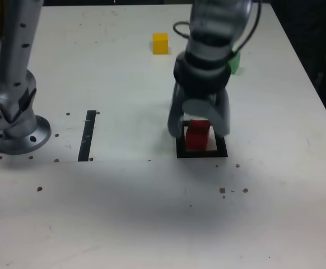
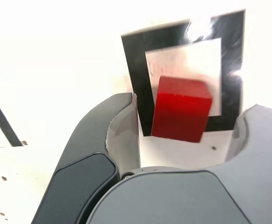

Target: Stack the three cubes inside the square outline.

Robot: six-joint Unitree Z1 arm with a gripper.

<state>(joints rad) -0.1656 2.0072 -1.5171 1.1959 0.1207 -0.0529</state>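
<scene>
The small solid red cube [image 1: 197,135] [image 2: 181,108] is seen sitting inside the thick black square outline with a white centre [image 1: 201,153] [image 2: 135,63] on the white worktop [image 1: 152,213]. In the wrist view the cube overlaps one black edge of the outline, so it is not quite centred. The grey gripper [image 1: 199,124] [image 2: 182,140] is lowered over the outline, jaws spread to either side of the red cube with gaps visible on both sides; the cube is released, not clamped. The small yellow cube [image 1: 160,43] is found well apart from the outline, farther back on the worktop. The small green cube [image 1: 235,61] is partly hidden behind the arm, also well behind the outline. A straight black strip [image 1: 87,135] lies toward the exterior view's left of the outline, near the grey arm base [image 1: 14,120].
</scene>
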